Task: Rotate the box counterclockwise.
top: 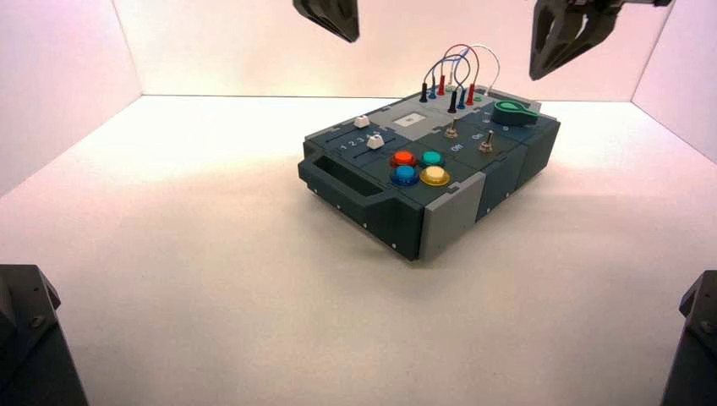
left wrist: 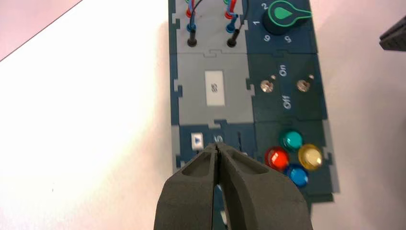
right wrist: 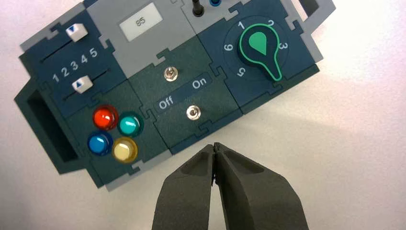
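Note:
The box is a long dark teal-and-grey panel lying slantwise on the white table, one end handle toward the front left. It carries four round buttons, two toggle switches between the words Off and On, a green knob and looping wires. My left gripper hangs shut above the slider end of the box, holding nothing. My right gripper is shut too, high over the table beside the box's long side near the switches. Neither touches the box.
White walls close the table at the back and both sides. A grey display reads 85. Two white sliders sit by the numbers 1 to 5. Dark arm bases stand at both front corners.

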Controlling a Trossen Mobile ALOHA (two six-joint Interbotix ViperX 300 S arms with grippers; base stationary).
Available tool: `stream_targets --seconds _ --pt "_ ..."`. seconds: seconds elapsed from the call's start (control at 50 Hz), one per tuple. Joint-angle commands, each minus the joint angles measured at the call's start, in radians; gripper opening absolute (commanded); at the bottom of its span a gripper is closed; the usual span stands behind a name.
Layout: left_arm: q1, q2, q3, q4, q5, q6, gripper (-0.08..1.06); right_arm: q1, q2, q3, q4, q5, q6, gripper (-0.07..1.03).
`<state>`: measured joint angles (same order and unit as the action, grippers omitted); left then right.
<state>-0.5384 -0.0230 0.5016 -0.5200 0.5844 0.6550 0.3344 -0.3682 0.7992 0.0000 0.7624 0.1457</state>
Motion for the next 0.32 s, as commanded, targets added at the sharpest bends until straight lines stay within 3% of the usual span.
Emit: stream_targets --seconds 0.02,0.32 --pt "0.0 -0.074 0.032 -0.002 -0.017 -0.003 -0.03 0.005 -0.035 0.011 0.002 -0.003 -0.018 -0.02" --pt "-0.003 -0.092 0.052 -0.002 -0.015 -0.014 -0.03 0.005 -0.043 0.043 -0.002 -0.026 -0.038 -0.02"
